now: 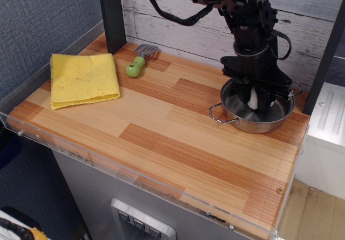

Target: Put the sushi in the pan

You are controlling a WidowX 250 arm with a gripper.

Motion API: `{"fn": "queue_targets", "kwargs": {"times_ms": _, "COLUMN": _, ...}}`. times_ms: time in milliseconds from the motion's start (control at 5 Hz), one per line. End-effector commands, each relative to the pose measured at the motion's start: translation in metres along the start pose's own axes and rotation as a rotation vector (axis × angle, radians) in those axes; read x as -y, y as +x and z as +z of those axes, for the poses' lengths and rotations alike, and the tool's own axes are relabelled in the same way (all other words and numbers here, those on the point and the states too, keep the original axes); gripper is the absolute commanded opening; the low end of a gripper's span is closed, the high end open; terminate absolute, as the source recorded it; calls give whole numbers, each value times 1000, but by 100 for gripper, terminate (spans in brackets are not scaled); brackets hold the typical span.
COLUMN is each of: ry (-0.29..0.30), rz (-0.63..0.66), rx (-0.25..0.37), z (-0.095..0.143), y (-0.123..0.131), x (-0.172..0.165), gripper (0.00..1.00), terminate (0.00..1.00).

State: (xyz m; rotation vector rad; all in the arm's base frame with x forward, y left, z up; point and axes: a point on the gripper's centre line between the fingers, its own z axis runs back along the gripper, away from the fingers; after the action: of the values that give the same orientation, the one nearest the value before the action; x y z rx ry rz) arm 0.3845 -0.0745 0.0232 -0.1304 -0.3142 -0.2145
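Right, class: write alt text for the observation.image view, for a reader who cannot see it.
A black robot gripper reaches down into a shiny steel pan at the right of a wooden table, with the white sushi between its fingers. A folded yellow cloth and a green-handled spatula lie at the far left.

No readable text or labels.
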Motion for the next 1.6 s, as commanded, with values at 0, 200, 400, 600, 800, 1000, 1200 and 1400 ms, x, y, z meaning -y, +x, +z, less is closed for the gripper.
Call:
{"fn": "queue_targets", "kwargs": {"times_ms": 0, "ry": -22, "rz": 31, "rx": -19, "z": 11, "y": 2, "x": 2, "gripper": 100, "terminate": 0}}
{"fn": "queue_targets", "kwargs": {"times_ms": 200, "ry": -7, "rz": 32, "rx": -25, "z": 12, "y": 3, "x": 2, "gripper": 100, "terminate": 0}}
{"fn": "queue_targets", "kwargs": {"times_ms": 400, "ry": -16, "rz": 36, "rx": -10, "z": 17, "y": 7, "x": 3, "gripper": 100, "terminate": 0}}
{"fn": "queue_targets", "kwargs": {"times_ms": 600, "ry": -26, "rz": 44, "rx": 11, "z": 25, "y": 11, "x": 3, "gripper": 100, "terminate": 0}}
{"fn": "queue_targets", "kwargs": {"times_ms": 800, "ry": -11, "rz": 32, "rx": 36, "z": 38, "y": 15, "x": 5, "gripper": 100, "terminate": 0}}
{"fn": "queue_targets", "kwargs": {"times_ms": 1000, "ry": -23, "rz": 36, "rx": 80, "z": 57, "y": 19, "x": 7, "gripper": 100, "terminate": 0}}
{"fn": "queue_targets", "kwargs": {"times_ms": 1200, "ry": -27, "rz": 29, "rx": 151, "z": 89, "y": 19, "x": 9, "gripper": 100, "terminate": 0}}
{"fn": "queue_targets", "kwargs": {"times_ms": 1400, "ry": -46, "rz": 39, "rx": 194, "z": 113, "y": 11, "x": 8, "gripper": 100, "terminate": 0}}
